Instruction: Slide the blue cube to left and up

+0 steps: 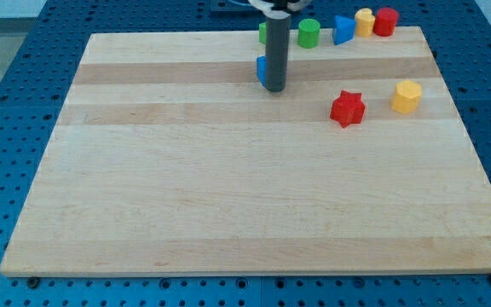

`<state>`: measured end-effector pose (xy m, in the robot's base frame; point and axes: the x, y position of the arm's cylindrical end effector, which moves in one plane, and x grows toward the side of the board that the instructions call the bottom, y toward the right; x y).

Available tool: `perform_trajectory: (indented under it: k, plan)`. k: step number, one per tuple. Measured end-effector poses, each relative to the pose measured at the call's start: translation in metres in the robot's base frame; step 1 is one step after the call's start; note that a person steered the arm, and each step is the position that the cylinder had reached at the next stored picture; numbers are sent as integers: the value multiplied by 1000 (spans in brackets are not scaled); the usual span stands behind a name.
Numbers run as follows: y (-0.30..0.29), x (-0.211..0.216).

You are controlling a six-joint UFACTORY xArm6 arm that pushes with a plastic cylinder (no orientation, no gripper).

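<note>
Pressing against the blue cube (262, 69) from its right, my tip (275, 89) has no fingers to report. That cube sits near the pale wooden tabletop's (228, 196) top edge; leftward-upward travel seemingly remains.

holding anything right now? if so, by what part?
Nothing held. My tip only pushes; it sits against the blue cube, which shows just at the rod's left edge, mostly hidden.
</note>
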<state>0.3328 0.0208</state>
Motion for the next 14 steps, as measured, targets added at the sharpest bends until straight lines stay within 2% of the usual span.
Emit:
perform_trajectory:
  k: [1, 3, 5, 6, 7, 8, 11, 12, 13, 14]
  plan:
    - [-21, 0]
    - [-41, -27]
    - [-17, 78]
    - [22, 47]
    - [25, 25]
    - [24, 22]
    - [-24, -35]
    - [-40, -45]
    - [-28, -37]
    - [18, -22]
